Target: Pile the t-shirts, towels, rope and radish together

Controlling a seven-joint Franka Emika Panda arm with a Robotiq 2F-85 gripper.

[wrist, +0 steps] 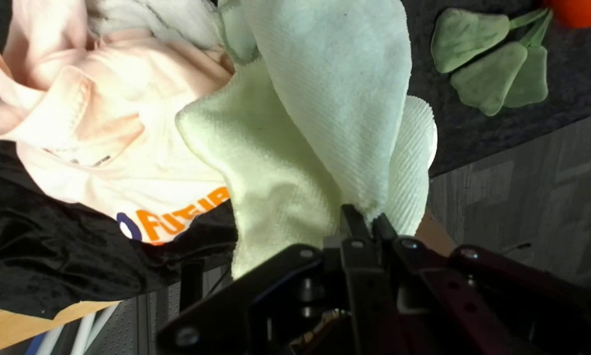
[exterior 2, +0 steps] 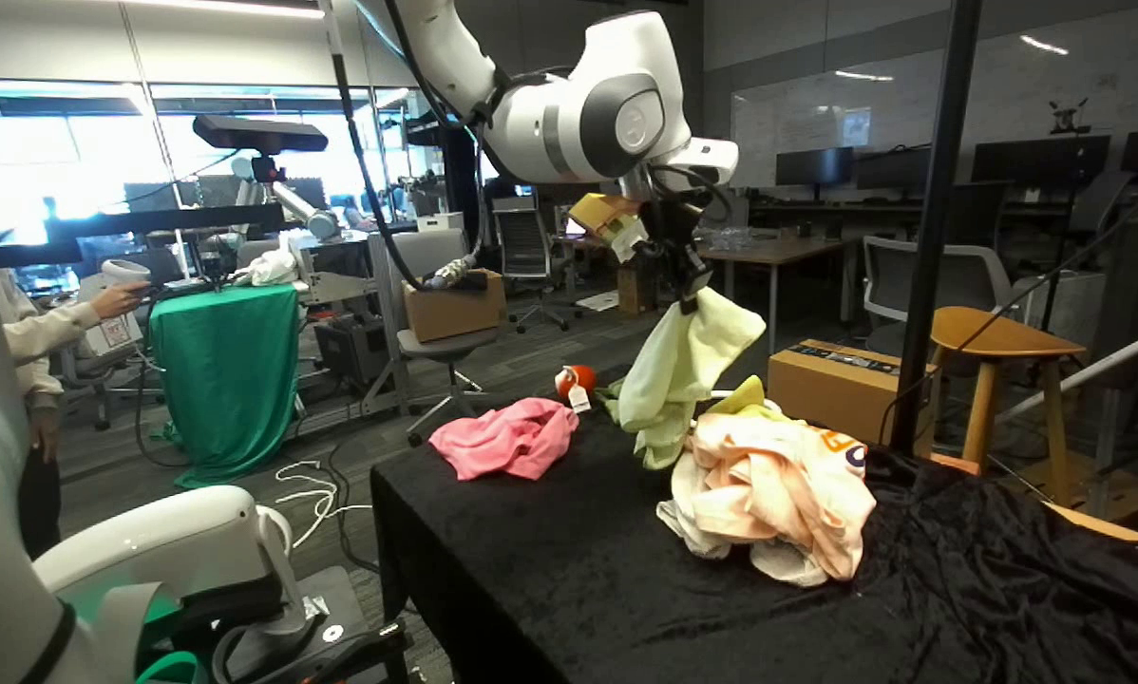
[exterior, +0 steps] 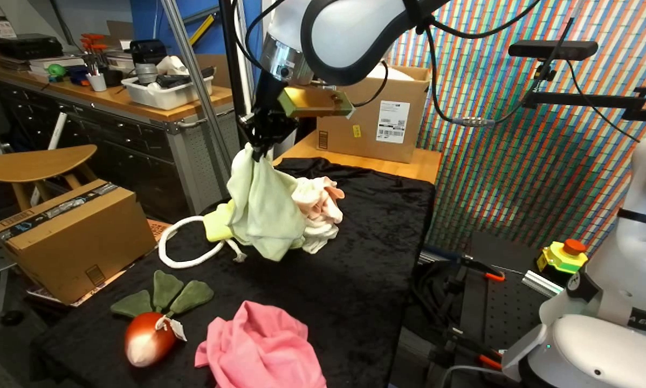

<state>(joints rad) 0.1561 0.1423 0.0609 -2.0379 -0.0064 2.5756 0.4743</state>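
Note:
My gripper (exterior: 259, 153) (exterior 2: 691, 300) (wrist: 367, 222) is shut on a pale green towel (exterior: 266, 210) (exterior 2: 678, 370) (wrist: 340, 93). The towel hangs above the black-covered table; whether its lower end touches anything is unclear. Beside it lies a heap with a peach t-shirt (exterior: 318, 195) (exterior 2: 768, 465) (wrist: 128, 138) and whitish cloth (exterior: 320, 231) (exterior 2: 702, 508). A yellow cloth (exterior: 218, 222) (exterior 2: 745, 397) and a looped white rope (exterior: 164, 248) lie by the heap, partly hidden by the towel. A red radish (exterior: 148, 337) (exterior 2: 577, 378) (wrist: 584, 10) with green leaves and a pink cloth (exterior: 263, 345) (exterior 2: 507, 437) lie apart.
The black cloth (exterior: 355, 291) (exterior 2: 569, 570) covers most of the table. A cardboard box (exterior: 80, 242) (exterior 2: 835, 385) stands beside the table, and a larger box (exterior: 350, 118) stands behind it. A metal post (exterior: 201, 86) and a dark pole (exterior 2: 939, 218) rise near the table.

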